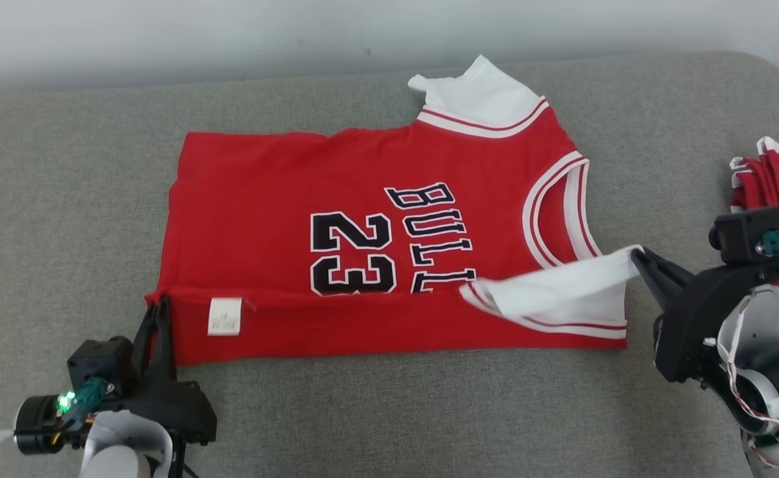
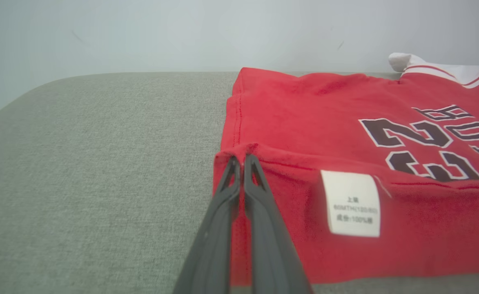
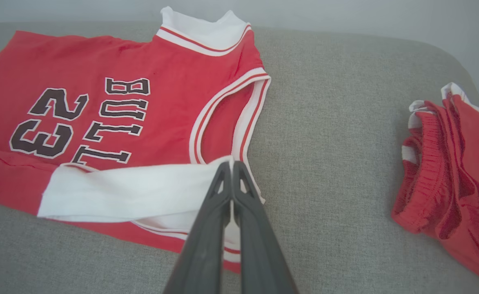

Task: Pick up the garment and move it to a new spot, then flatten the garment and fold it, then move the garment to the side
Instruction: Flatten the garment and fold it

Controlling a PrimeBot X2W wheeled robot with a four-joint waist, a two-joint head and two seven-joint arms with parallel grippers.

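The red jersey [image 1: 362,199] lies flat on the grey padded surface [image 1: 64,199], with the neck side to the right. Its near edge is folded over onto the front as a long strip. This strip covers the bottom of the number 23 and the end of the word that begins with BULL.

The left gripper [image 1: 157,309] is closed on the left corner of this fold; in the left wrist view the two fingers [image 2: 242,159] meet on the red cloth. Beside them is a white label [image 2: 351,203], and its print is partly readable.

The right gripper [image 1: 638,255] is closed on the tip of the white sleeve [image 1: 562,292], which lies across the fold.

To the right, well apart, is a red pile of cloth [image 3: 447,179]. The picture edge cuts it off, but it looks like shorts with an elastic waistband.
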